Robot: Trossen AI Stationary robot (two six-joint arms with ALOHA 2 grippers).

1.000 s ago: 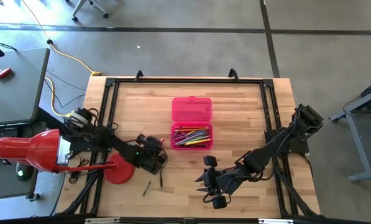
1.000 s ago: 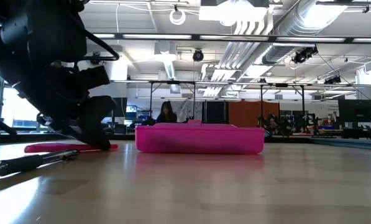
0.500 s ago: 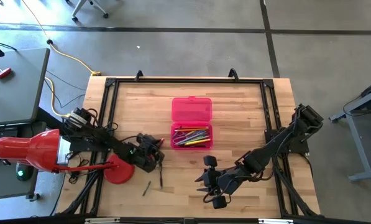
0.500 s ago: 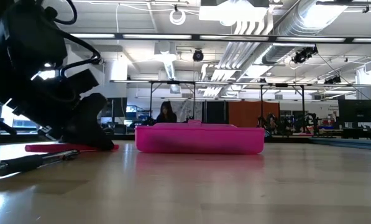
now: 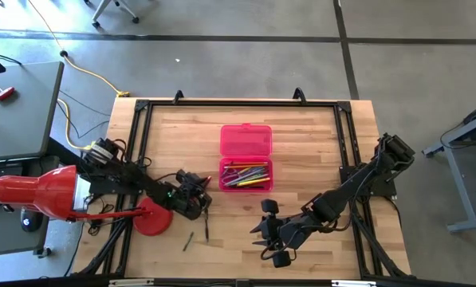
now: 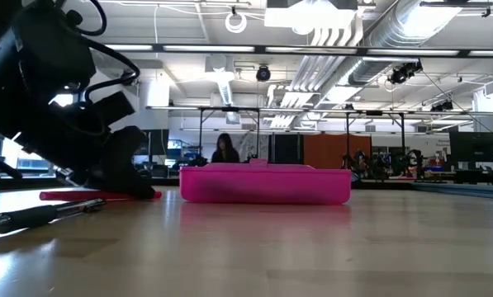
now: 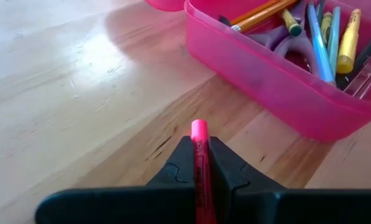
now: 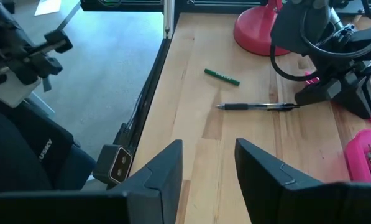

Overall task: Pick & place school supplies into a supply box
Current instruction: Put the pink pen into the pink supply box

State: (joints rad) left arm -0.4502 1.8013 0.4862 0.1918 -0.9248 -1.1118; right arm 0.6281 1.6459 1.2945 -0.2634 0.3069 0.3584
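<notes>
Left claw (image 7: 199, 167) is down on the desk (image 5: 301, 151) just left of the supply box (image 5: 245, 156), near the left edge — fingers (image 7: 227, 169) pinched on a pink marker (image 7: 199, 163), tip poking out fwd toward the box's wall. Supply box sits open about mid-desk, toward the far edge: lid flipped back on the far side, tray on the near side w/ pens and pencils (image 5: 245, 174) inside (yellow, orange, blue, green) plus purple-handled scissors (image 7: 283, 43) among them. Still loose on the desk, near the front edge and left of centre: a black pen (image 8: 257, 106) and a short green pen (image 8: 222, 76), lying apart from each other, close to the left claw. Red round disc (image 5: 153, 218) at the left edge, just beside the left arm. Right claw (image 5: 269, 234) waits near the front edge, right of centre — fingers spread, nothing between them. Low view: a person (image 6: 225, 148) in the room far behind the box.
</notes>
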